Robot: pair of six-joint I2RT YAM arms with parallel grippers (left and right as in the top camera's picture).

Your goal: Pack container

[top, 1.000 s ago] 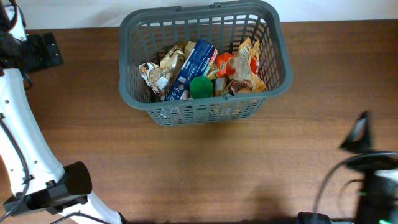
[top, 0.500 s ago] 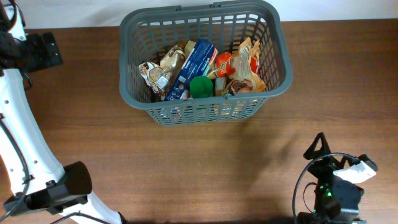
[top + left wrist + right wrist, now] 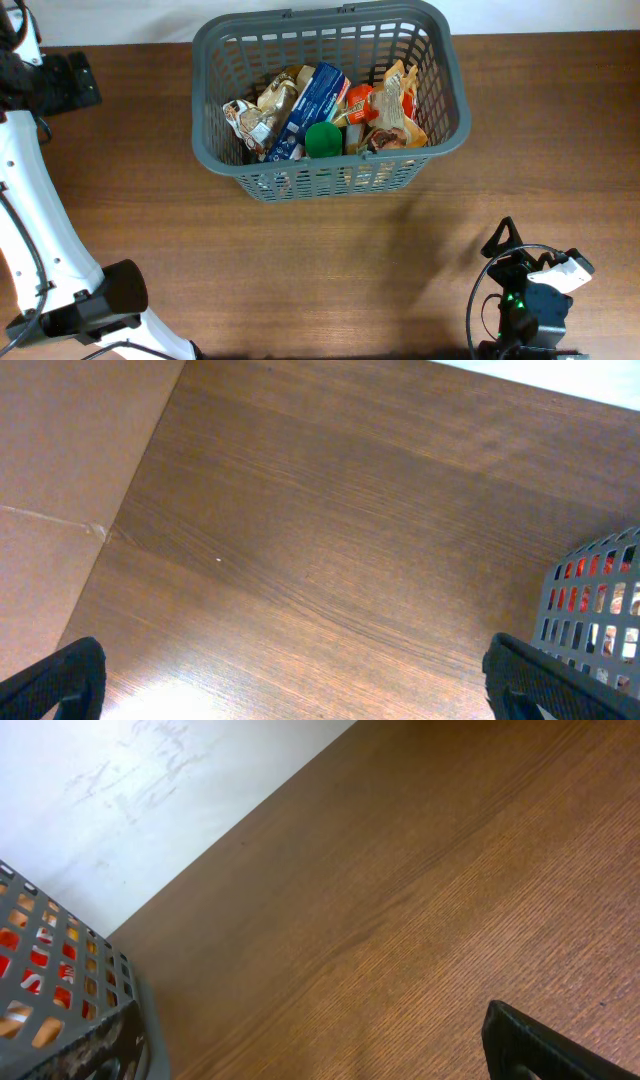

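Note:
The dark grey slotted basket (image 3: 325, 182) stands at the back middle of the wooden table. It holds a blue box (image 3: 312, 105), a green round lid (image 3: 323, 140), orange snack bags (image 3: 395, 105) and a brownish packet (image 3: 255, 118). My left gripper (image 3: 65, 82) is at the far left, well apart from the basket; in the left wrist view it (image 3: 300, 680) is wide open and empty over bare wood, with a basket corner (image 3: 600, 600) at the right. My right gripper (image 3: 320, 1050) is open and empty, with the basket wall (image 3: 50, 970) at the left. The right arm (image 3: 525, 295) sits at the front right.
The left arm's white links (image 3: 30, 230) run down the left side of the table. A white wall (image 3: 130, 790) lies behind the table's back edge. Bare wood (image 3: 300, 270) lies in front of the basket.
The right arm has come in from the right edge and settled low at the front right. The basket, its contents and the left arm have not moved.

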